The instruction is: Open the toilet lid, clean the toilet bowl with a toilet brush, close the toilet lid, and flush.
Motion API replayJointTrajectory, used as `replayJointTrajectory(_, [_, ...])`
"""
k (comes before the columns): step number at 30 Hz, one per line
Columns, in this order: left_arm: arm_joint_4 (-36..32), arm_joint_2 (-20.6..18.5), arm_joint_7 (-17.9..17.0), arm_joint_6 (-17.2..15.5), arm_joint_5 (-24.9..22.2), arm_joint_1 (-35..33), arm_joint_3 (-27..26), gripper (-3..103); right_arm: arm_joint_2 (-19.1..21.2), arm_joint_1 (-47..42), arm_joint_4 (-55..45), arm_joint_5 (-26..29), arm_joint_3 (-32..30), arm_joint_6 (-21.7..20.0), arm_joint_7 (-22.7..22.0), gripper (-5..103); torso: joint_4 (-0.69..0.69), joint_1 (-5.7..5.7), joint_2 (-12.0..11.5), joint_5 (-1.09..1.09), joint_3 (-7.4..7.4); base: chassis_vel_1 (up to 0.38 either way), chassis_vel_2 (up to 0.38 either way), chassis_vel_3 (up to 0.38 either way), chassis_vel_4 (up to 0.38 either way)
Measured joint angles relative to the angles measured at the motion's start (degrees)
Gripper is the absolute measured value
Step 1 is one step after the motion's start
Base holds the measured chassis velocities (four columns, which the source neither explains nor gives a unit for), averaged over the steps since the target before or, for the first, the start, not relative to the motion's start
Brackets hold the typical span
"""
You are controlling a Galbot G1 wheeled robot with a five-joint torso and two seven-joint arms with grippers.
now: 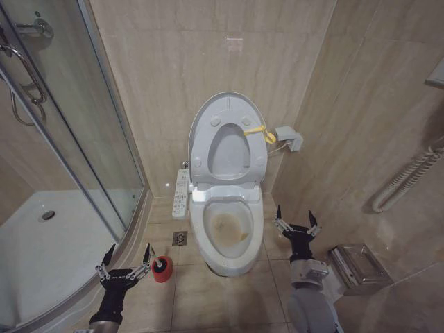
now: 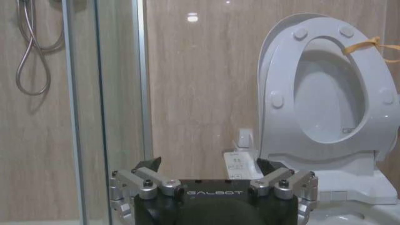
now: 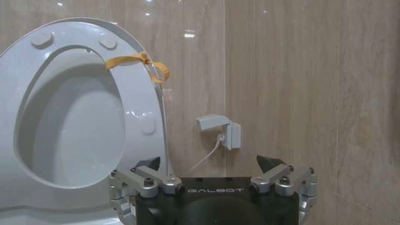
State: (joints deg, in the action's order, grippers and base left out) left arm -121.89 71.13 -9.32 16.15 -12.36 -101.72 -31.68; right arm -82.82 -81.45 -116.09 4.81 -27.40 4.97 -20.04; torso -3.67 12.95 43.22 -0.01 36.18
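We log: toilet lid (image 1: 227, 114) raised; stained toilet bowl (image 1: 229, 232) exposed; left pincer (image 1: 127, 262) and right pincer (image 1: 296, 220) both spread apart, empty.

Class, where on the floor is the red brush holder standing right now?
In the head view the red holder stands on the floor tiles left of the toilet bowl, just beside the open left pincer.

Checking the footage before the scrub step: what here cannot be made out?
- Toilet brush: head view, its bristle head sits inside the red holder, unseen.
- Toilet lid: the raised seat covers most of it.
- Toilet bowl: the wrist views cut it off at their lower edge.
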Motion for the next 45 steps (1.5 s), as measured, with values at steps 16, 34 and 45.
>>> replayJointTrajectory(16, [-3.49, 0.15, 1.06, -22.81, -4.6, 8.75, -5.66, 100, 0.0, 0.0, 0.0, 0.0, 0.0, 0.0, 0.0, 100, 0.0, 0.0, 0.0, 0.0, 0.0, 0.0, 0.0, 0.0, 0.0])
replayJointTrajectory(34, [-8.77, 0.24, 0.1, -25.68, -2.38, 11.56, -7.9, 100, 0.0, 0.0, 0.0, 0.0, 0.0, 0.0, 0.0, 100, 0.0, 0.0, 0.01, 0.0, 0.0, 0.0, 0.0, 0.0, 0.0])
replayJointTrajectory(45, [-13.66, 0.25, -2.24, -13.24, 4.37, 9.26, -7.0, 100, 0.0, 0.0, 0.0, 0.0, 0.0, 0.0, 0.0, 100, 0.0, 0.0, 0.01, 0.01, 0.0, 0.0, 0.0, 0.0, 0.0])
